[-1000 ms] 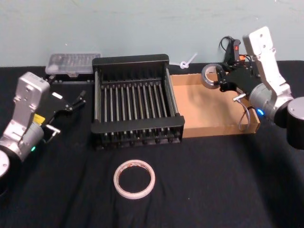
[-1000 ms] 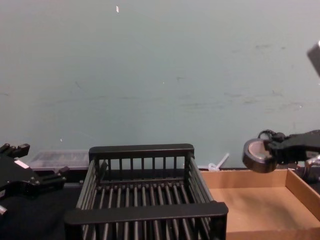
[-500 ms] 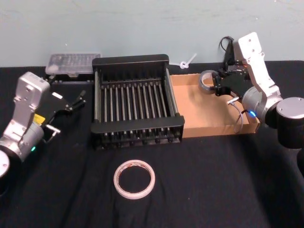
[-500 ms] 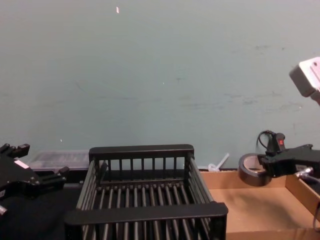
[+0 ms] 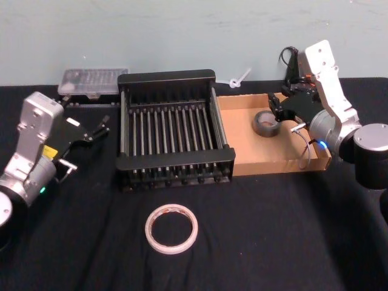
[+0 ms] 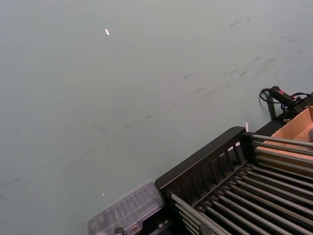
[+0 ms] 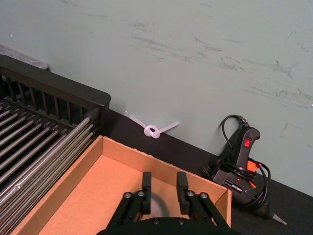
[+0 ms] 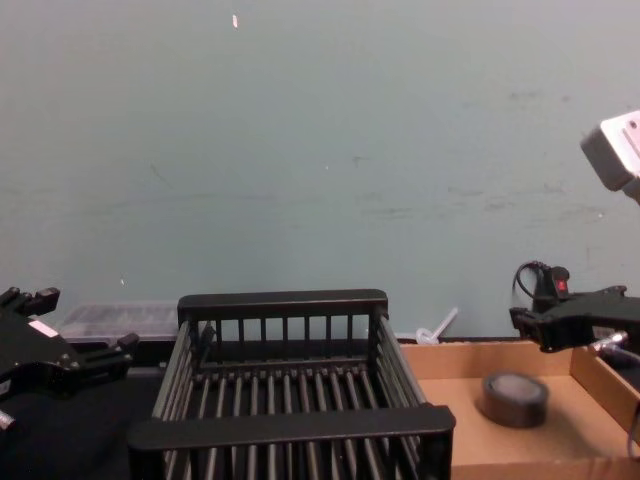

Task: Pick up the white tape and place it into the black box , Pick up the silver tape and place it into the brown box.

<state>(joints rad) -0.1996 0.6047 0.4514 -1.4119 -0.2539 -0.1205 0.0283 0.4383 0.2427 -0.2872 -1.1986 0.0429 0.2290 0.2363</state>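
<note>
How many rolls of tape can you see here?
2. The silver tape lies flat in the brown box; the white tape lies on the table in front of the black box.

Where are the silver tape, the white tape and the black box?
silver tape [image 5: 265, 123]: head view, on its grey top edge.
white tape [image 5: 171, 228]: head view, on the ring's near edge.
black box [image 5: 166, 77]: head view, on its far rim.

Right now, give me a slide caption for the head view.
Silver tape lies in the brown box under the open right gripper; white tape waits before the black box.
</note>
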